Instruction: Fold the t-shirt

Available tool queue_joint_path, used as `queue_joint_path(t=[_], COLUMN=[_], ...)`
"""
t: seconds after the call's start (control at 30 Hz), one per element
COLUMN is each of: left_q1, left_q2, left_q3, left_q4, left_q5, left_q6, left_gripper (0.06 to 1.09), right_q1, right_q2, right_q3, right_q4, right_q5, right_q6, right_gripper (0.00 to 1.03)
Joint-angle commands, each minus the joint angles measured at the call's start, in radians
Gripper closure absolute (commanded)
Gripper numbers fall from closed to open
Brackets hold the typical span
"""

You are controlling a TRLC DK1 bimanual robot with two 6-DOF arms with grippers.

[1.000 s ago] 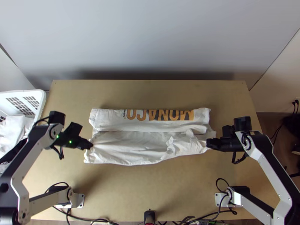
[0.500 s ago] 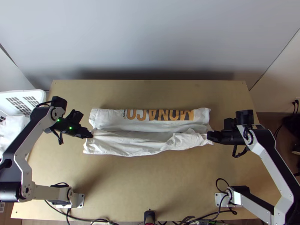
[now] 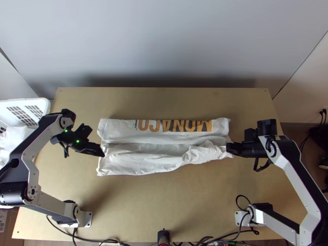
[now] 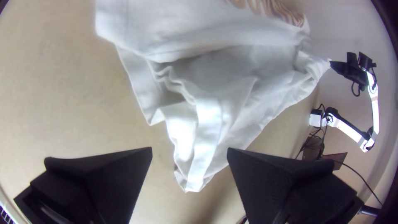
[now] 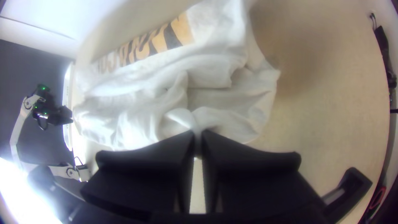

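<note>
My wrist views: bent edges, dark corners, glare in the right; soft shadows on the table [image 3: 164,209].

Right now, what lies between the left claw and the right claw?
The top view shows the t-shirt between them; the left wrist view shows the left claw open, the right wrist view the right claw pinching bunched cloth.

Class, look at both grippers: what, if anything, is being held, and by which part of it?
The right gripper holds the shirt by a bunched bit of its near edge, at the right end. The left gripper is open and holds nothing.
</note>
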Motion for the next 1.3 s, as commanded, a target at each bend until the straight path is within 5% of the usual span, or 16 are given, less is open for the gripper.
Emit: queue_joint_path(t=[0.0, 0.27, 0.47, 0.7, 0.83, 0.9, 1.03, 1.27], left_q1=[0.104, 0.147, 0.050, -0.071, -0.094, -0.096, -0.082, -0.051], left_q2=[-0.015, -0.187, -0.179, -0.130, -0.097, -0.095, -0.104, -0.113], left_q3=[-0.020, -0.155, -0.215, -0.264, -0.261, -0.264, -0.284, -0.230], left_q4=[-0.122, -0.246, -0.129, 0.117, 0.134, 0.136, 0.136, -0.042], left_q5=[-0.029, -0.167, -0.048, 0.011, 0.029, 0.034, 0.060, 0.047], left_q6=[0.087, 0.233, 0.183, 0.067, 0.055, 0.054, 0.054, 0.112], left_gripper=[0.10, 0.10, 0.10, 0.11, 0.18, 0.33, 1.04, 1.05], right_q1=[0.007, 0.022, 0.054, 0.054, 0.048, 0.047, 0.045, 0.042], right_q2=[-0.004, 0.014, 0.036, 0.017, 0.000, -0.003, -0.001, 0.002], right_q3=[-0.021, -0.009, 0.005, 0.002, -0.007, -0.014, -0.018, 0.028], right_q4=[0.000, 0.010, 0.022, 0.022, 0.014, 0.014, 0.014, 0.014], right_q5=[0.000, 0.000, 0.000, 0.000, 0.000, 0.000, 0.000, 0.000], right_q6=[0.012, 0.019, 0.041, 0.046, 0.046, 0.046, 0.047, 0.058], right_gripper=[1.00, 1.00, 1.00, 1.00, 1.00, 1.00, 1.00, 1.00])
